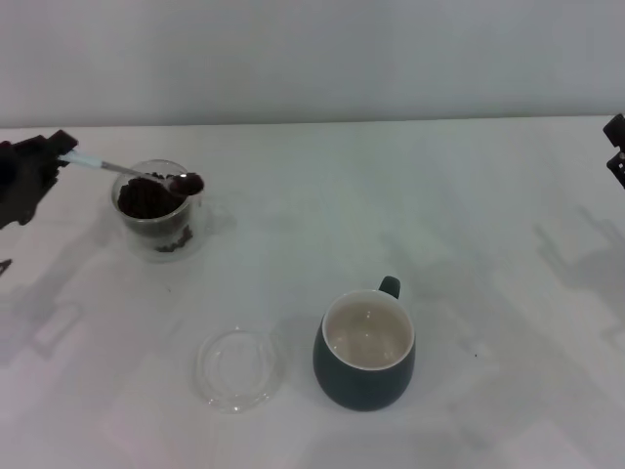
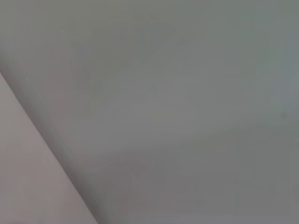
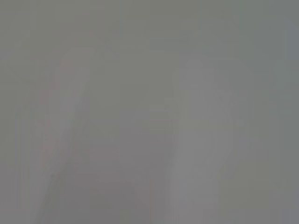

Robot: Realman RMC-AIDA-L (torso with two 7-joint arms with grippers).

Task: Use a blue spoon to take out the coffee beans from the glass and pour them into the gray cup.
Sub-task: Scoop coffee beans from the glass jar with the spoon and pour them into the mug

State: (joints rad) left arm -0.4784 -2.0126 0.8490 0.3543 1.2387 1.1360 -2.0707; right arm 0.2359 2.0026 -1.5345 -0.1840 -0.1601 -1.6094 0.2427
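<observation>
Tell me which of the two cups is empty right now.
The gray cup: its cream inside is bare. The glass holds coffee beans, with the blue spoon over it.

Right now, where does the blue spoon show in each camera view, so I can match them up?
Head view: the blue spoon is upper left, held by the left gripper, its bowl loaded with coffee beans over the glass.
Left wrist view: not in it.
Right wrist view: not in it.
Shared landmark: none; both wrist views show only blank grey.

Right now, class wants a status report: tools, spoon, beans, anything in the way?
Left tool shut on blue spoon, loaded with coffee beans over the glass. Right tool parked far right. Gray cup empty; path unobstructed.
</observation>
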